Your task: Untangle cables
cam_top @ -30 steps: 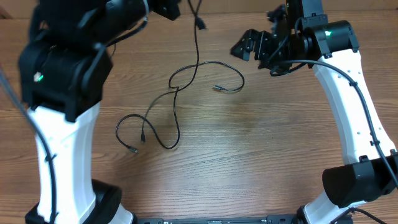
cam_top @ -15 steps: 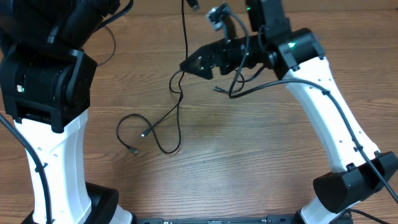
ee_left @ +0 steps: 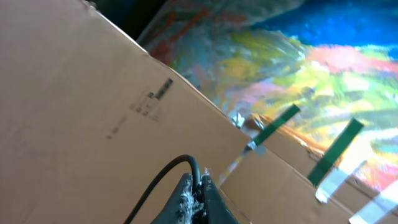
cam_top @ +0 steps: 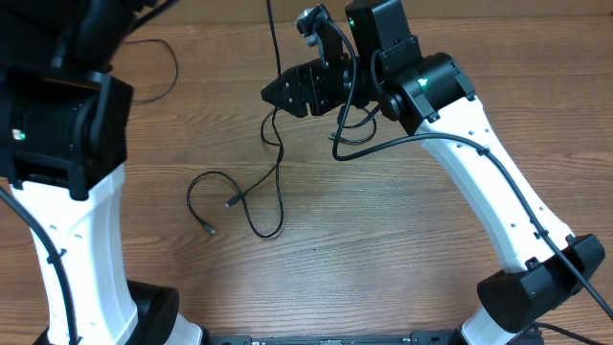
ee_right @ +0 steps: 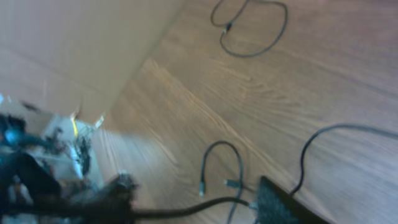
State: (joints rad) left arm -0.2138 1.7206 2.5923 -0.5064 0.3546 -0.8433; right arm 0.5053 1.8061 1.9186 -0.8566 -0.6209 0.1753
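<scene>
Left gripper outside overhead, clamped on cables' raised strand — right gripper blurry, jaws apart — rest loosely looped on table.

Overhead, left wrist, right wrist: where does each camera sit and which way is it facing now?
Overhead: above the table, looking straight down on the cables; left arm and right arm show.
Left wrist: on the left arm, facing off the table at a cardboard box and colourful sheet; its shut jaws show at bottom.
Right wrist: high over the table, looking along the wood at cable loops; its parted jaws show, blurred.
Shared: overhead and right wrist both see table and cables.
</scene>
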